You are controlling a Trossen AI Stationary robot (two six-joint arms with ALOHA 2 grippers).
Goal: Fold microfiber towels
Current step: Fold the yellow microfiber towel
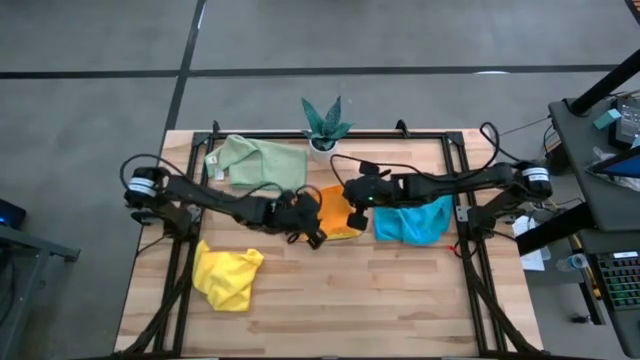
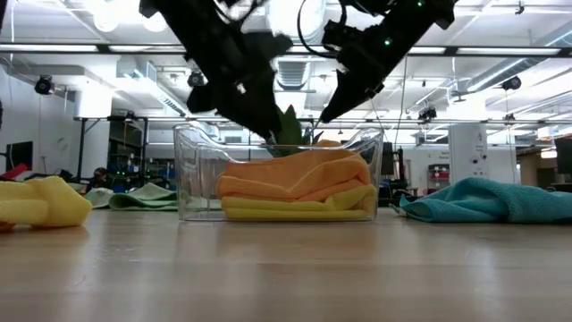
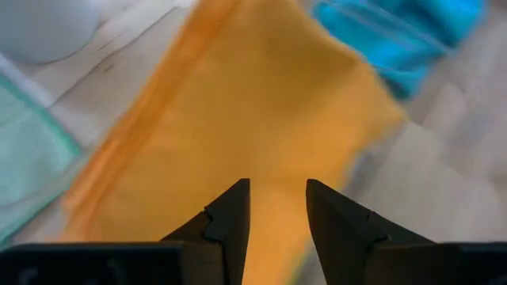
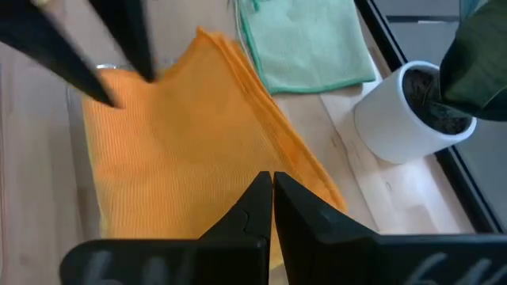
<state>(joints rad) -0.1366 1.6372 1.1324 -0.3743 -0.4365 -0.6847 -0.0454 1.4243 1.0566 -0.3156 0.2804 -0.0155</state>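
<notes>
Currently the orange towel [image 2: 295, 172] lies folded in the clear tray [image 2: 192, 170] atop a yellow towel [image 2: 295, 207]. My left gripper [image 3: 277, 210] hovers above, fingers parted; my right gripper [image 4: 272, 198] hovers closed, empty.

Both arms are stretched in toward the middle of the bench from opposite sides, pretty much mirroring each other and nearly meeting. The left end effector [image 1: 308, 222] hangs low at centre with its wrist tipped down, and its two fingers [image 3: 226, 224] stand clearly apart with an open gap between them. The right end effector [image 1: 352, 195] sits just beside it, also angled downward, and its fingers [image 4: 252, 207] are pressed tight together at the tips, nothing visibly pinched between them.
</notes>
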